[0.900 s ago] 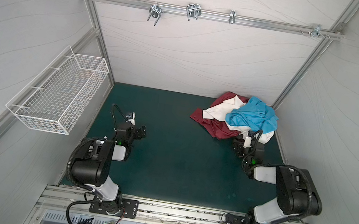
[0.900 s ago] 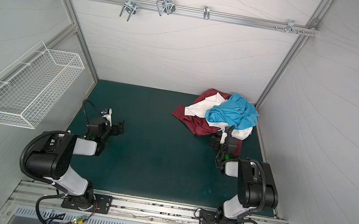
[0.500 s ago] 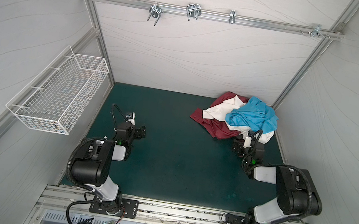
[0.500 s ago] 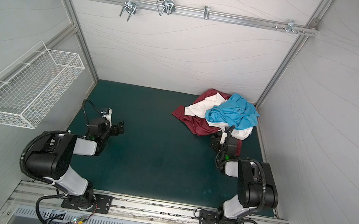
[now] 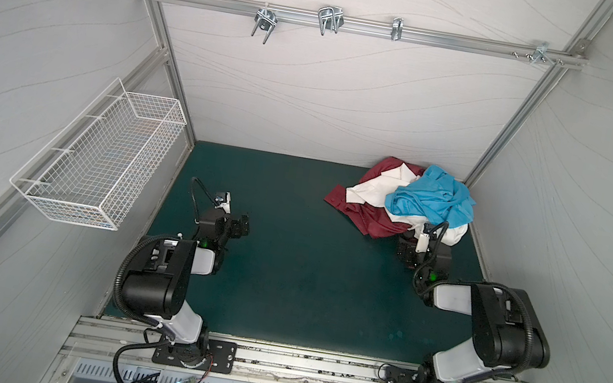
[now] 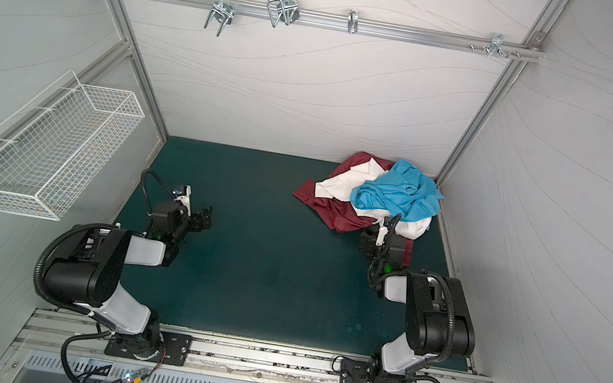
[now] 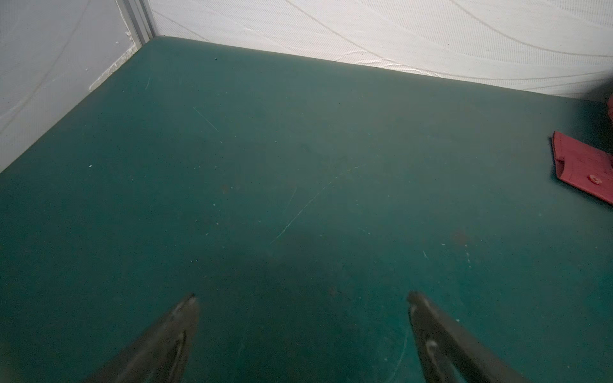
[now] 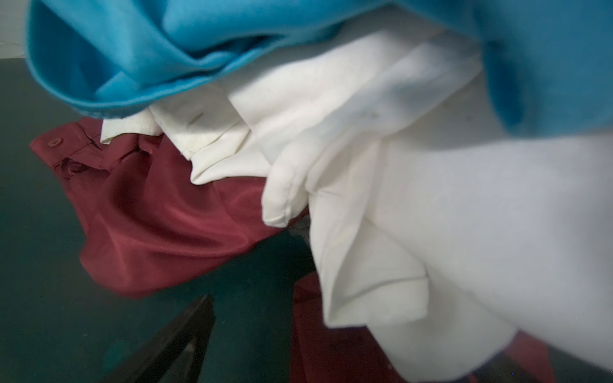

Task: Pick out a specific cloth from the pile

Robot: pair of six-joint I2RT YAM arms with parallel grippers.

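The pile lies in the back right corner of the green mat. In it the off-white cloth rests on a maroon shirt, and a bright blue garment covers part of it. My right gripper is open at the pile's near edge. One of its fingers shows over the mat; the off-white fabric hides the second. My left gripper stands open over bare mat, far left of the pile.
A white wire basket hangs on the left wall. A metal rail with hooks runs across the back wall. The pile lies close to the right wall's corner post. A maroon cuff lies at the left wrist view's edge.
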